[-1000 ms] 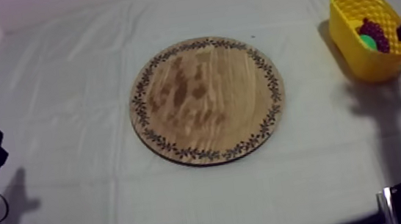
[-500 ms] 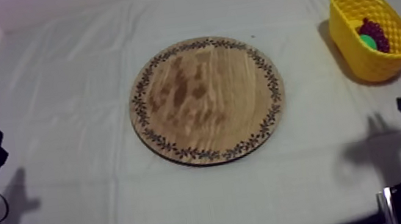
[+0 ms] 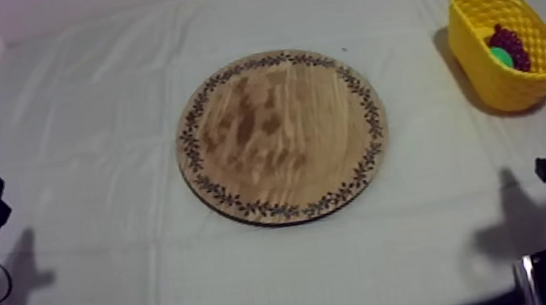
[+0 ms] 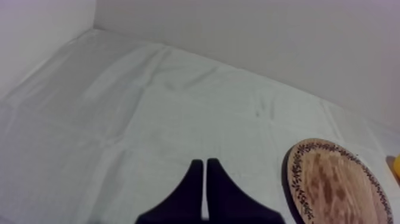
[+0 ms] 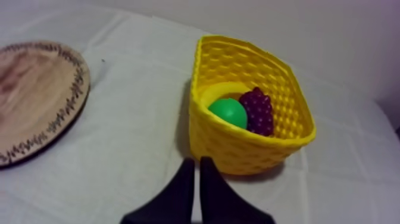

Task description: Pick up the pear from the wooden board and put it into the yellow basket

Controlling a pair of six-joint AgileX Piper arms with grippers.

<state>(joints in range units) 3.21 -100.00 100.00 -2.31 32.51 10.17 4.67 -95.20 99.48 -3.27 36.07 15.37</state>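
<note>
The left gripper (image 4: 205, 164) has its fingers pressed together over the cloth (image 4: 119, 119), beside the wooden board (image 4: 334, 183). The right gripper (image 5: 195, 161), fingers likewise pressed together, points at the yellow basket (image 5: 250, 149). Inside the basket, the pear (image 5: 228, 112) lies touching the bunch of grapes (image 5: 259, 111).

grapes (image 5: 259, 111): we note one dark purple bunch
cloth (image 3: 84, 139): grey-white, we see soft creases across it

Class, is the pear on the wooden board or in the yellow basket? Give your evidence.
In the yellow basket. The green pear lies within its walls, beside the bunch of grapes.
</note>
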